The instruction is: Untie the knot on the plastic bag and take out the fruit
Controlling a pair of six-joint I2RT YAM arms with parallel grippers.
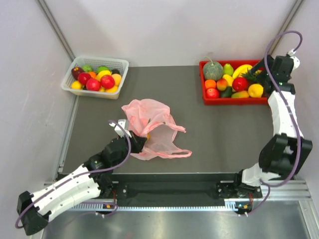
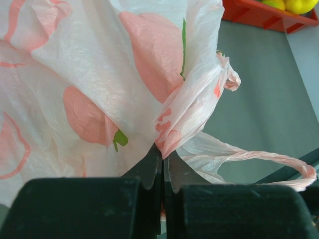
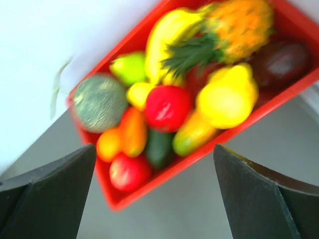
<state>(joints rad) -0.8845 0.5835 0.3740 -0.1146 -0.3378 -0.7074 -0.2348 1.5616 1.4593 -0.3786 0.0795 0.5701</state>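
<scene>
The pink plastic bag [image 1: 152, 124] lies crumpled in the middle of the grey mat. My left gripper [image 1: 138, 142] is shut on a gathered fold of the bag [image 2: 189, 109] at its near left side, the film pinched between the fingertips of the left gripper [image 2: 163, 152]. No knot shows: two handle strips [image 1: 174, 153] lie loose and apart to the right. The fruit is mostly hidden in the bag; a yellow-orange bit [image 1: 148, 135] peeks out by the left gripper. My right gripper [image 1: 255, 71] hangs open and empty above the red tray, and the right wrist view shows this gripper [image 3: 154, 147] with nothing between its jaws.
A red tray [image 1: 234, 101] full of assorted fruit stands at the back right, and its rim [image 3: 149, 191] runs below my right fingers. A white basket [image 1: 99, 58] of fruit stands at the back left. White walls close in the mat on three sides.
</scene>
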